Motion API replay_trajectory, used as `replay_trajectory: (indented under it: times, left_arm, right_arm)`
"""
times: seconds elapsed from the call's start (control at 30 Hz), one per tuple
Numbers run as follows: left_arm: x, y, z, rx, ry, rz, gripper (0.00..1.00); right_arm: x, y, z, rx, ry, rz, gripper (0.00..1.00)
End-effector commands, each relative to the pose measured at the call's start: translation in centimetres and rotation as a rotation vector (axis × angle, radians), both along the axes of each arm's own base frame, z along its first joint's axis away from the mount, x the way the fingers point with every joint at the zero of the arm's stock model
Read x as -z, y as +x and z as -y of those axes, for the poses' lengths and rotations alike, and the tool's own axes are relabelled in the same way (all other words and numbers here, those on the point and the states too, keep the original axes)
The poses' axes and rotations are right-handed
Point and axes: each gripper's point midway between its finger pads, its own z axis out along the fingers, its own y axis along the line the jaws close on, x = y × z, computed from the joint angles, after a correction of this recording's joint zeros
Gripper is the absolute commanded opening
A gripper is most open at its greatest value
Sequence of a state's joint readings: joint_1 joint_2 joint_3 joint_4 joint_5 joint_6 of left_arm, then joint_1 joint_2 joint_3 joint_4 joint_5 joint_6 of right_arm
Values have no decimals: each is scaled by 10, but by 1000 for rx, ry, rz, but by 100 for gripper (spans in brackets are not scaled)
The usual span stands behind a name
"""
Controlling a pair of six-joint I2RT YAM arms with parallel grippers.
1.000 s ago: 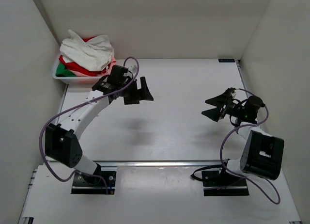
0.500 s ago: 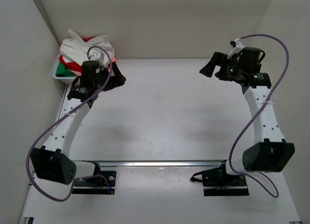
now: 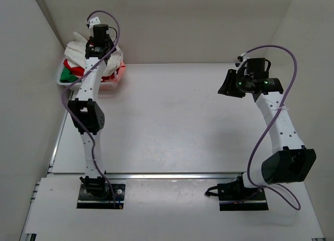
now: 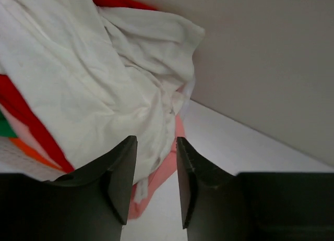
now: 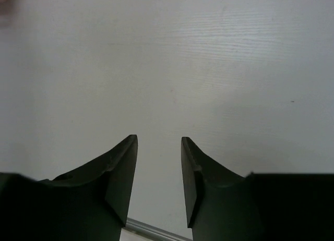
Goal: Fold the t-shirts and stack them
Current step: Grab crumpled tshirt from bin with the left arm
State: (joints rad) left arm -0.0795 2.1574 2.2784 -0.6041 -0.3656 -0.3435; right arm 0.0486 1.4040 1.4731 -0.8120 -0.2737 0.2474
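The t-shirts lie heaped in a white mesh basket (image 3: 63,84) at the table's far left corner. A large wrinkled off-white shirt (image 3: 78,49) (image 4: 78,69) lies on top, over red (image 3: 72,66) (image 4: 31,121), green (image 3: 66,74) and pale pink (image 3: 118,72) (image 4: 163,167) ones. My left gripper (image 3: 98,49) (image 4: 156,142) hangs just above the pile's right side. It is open, its jaws partly apart, with no cloth between them. My right gripper (image 3: 228,84) (image 5: 159,139) hovers over bare table at the far right, open and holding nothing.
The back wall rises right behind the basket, and the left wall stands close beside it. White side walls enclose the table (image 3: 172,121). A metal rail (image 3: 172,175) runs along the near edge in front of the arm bases.
My left arm has stretched out from mid-table to the basket. My right arm rose to the far right. Both grippers' jaws have narrowed from wide open.
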Motion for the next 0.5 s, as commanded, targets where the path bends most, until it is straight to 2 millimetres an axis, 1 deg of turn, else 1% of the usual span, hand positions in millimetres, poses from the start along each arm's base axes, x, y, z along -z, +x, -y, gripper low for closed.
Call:
replay_trajectory:
  times: [0.0, 0.03, 0.07, 0.1, 0.13, 0.17, 0.2, 0.23, 0.27, 0.3, 0.33, 0.37, 0.4, 0.43, 0.47]
  left_arm:
    - [5, -3, -28, -61, -129, -62, 50]
    - [18, -2, -48, -100, -179, -76, 56]
    - [38, 0, -57, -126, -218, -92, 59]
    - [38, -2, -59, -126, -244, -80, 67]
    - [49, -2, -65, -141, -280, -71, 70]
    - [66, -5, -71, -159, -305, -85, 71]
    - [68, -6, -73, -161, -313, -85, 69]
    - [80, -6, -73, -166, -309, -113, 70]
    - [69, -2, -69, -140, -290, -98, 71]
    - [82, -1, -61, -129, -282, -134, 73]
    - [84, 4, -55, -101, -259, -153, 74]
    - [77, 8, -45, -70, -236, -148, 75]
    - [81, 11, -41, -56, -244, -154, 77]
    - [74, 14, -41, -52, -242, -130, 79]
    - [65, 15, -31, -33, -254, -106, 80]
  right_arm:
    - [-7, 6, -6, -10, 29, 12, 38]
    - [-7, 6, -7, -7, 36, 10, 39]
    - [-5, 7, -9, -11, 43, 4, 41]
    - [-3, 6, -8, -9, 46, 0, 42]
    - [4, 6, -9, -15, 47, -16, 43]
    - [4, 6, -10, -20, 50, -15, 42]
    - [9, 6, -8, -16, 53, -27, 43]
    - [13, 5, -9, -15, 60, -41, 43]
    - [15, 5, -9, -15, 61, -44, 43]
    - [18, 4, -7, -10, 65, -51, 44]
    - [21, 4, -7, -10, 65, -59, 43]
    - [20, 5, -9, -15, 75, -56, 43]
    - [27, 3, -11, -17, 85, -77, 43]
    - [26, 5, -12, -17, 88, -75, 43]
    - [26, 5, -11, -16, 83, -72, 43]
